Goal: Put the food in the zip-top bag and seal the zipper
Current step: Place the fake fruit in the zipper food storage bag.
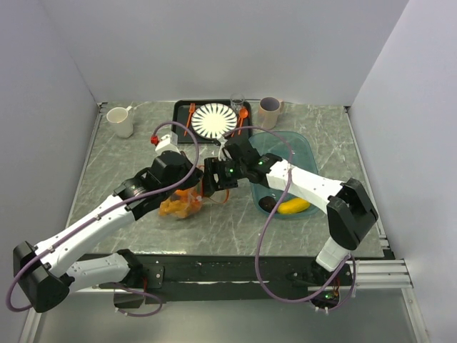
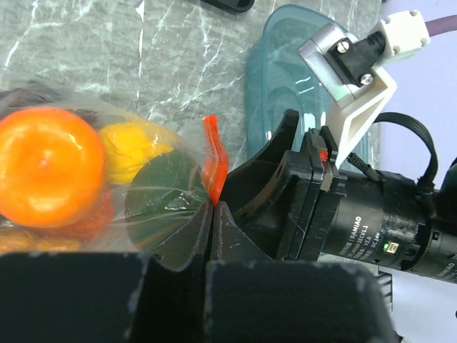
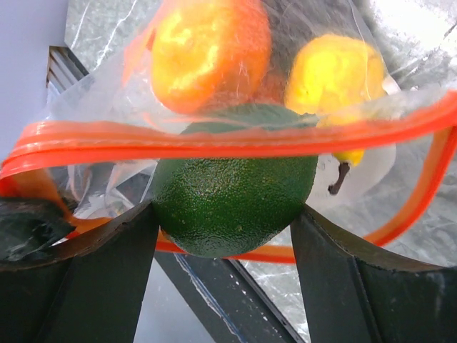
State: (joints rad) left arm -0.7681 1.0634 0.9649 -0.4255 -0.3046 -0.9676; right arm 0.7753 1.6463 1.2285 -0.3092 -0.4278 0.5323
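On the black motor body (image 2: 371, 236) at lower right of the left wrist view, white print reads "DAMIAO"; the rest is too small to read. At mid-table the zip-top bag (image 1: 182, 205) holds a round orange (image 2: 46, 175) and a yellow piece (image 2: 132, 146). The left gripper (image 2: 211, 214) is pinched together on the zipper (image 2: 214, 168). The right gripper (image 3: 225, 214) clamps the green piece (image 3: 235, 189) at the bag's mouth. To the right, a teal tub (image 1: 303, 153) holds a second yellow piece (image 1: 294, 206) and a dark purple piece (image 1: 268, 204). Farther up stand a striped plate (image 1: 214, 120), a white mug (image 1: 120, 121) and a beige mug (image 1: 270, 112).
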